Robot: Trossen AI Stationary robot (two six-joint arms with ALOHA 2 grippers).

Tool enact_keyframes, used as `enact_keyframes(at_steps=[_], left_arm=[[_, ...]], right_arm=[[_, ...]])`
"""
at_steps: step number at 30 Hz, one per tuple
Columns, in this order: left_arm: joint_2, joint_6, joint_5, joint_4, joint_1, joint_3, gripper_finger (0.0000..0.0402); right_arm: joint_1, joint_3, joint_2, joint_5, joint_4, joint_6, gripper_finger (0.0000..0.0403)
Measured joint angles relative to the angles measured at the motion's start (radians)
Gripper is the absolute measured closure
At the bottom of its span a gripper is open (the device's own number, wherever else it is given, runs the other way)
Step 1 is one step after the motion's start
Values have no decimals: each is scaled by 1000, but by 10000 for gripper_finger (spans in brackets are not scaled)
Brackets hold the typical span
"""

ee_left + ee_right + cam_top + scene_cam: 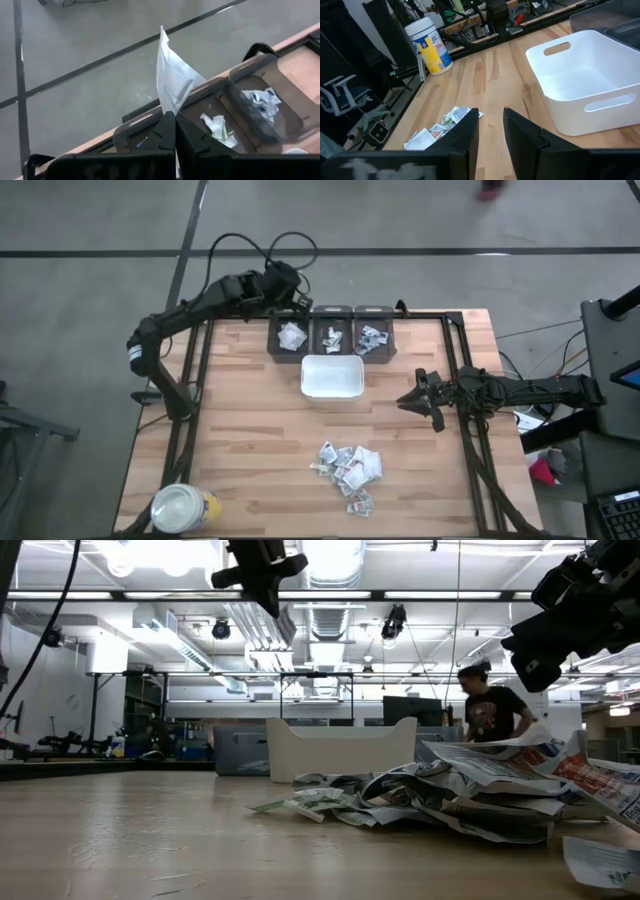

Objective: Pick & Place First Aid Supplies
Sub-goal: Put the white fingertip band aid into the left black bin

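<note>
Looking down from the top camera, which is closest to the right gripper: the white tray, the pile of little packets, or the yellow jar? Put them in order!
From the right gripper, at the table's right edge:
1. The white tray, middle of the table, toward the far bins.
2. The pile of packets, on the near side, a bit farther than the tray.
3. The yellow jar, far off at the near left corner.

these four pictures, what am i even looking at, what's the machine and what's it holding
It is a robot with two dark arms at a wooden table, seen by four cameras at one moment: from overhead, level with the tabletop, and from each arm's wrist.

On the table lie a heap of small first aid packets, a white tray, three dark bins along the far edge, and a yellow jar at a near corner.

The left gripper is shut on one white packet above the bins. The right gripper is open and holds nothing, hanging beside the tray.
</note>
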Motion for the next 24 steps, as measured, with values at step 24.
enact_keyframes(at_steps=[24], left_arm=[[-114, -320, 228, 695, 80, -665, 401]], right_arm=[[0, 0, 0, 0, -3, 3, 327]])
